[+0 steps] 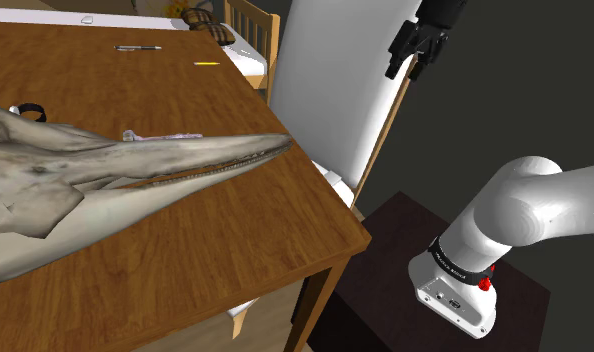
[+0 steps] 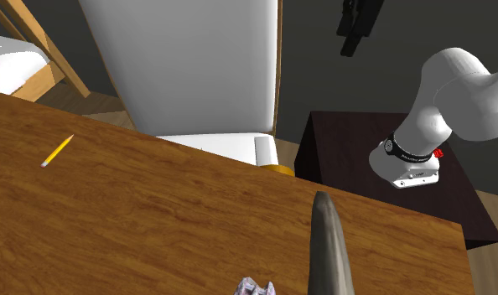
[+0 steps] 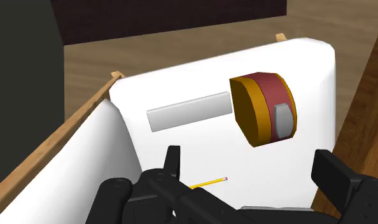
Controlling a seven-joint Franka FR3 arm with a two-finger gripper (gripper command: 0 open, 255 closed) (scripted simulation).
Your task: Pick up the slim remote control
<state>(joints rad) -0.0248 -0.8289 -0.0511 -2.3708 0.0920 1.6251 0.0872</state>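
The slim grey rectangular remote [image 3: 189, 111] lies flat on the white chair seat [image 3: 308, 83]. It is probably light, stiff and smooth, so pinch its narrow width mid-length. The black claw [image 3: 250, 167] hangs released above.

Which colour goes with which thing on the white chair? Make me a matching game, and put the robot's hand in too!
Things:
1. slim remote control
2. pencil
3. round case
4. gripper

Colours:
A. black
B. yellow
C. grey
D. orange and dark red

Pairs: 1-C, 2-B, 3-D, 4-A
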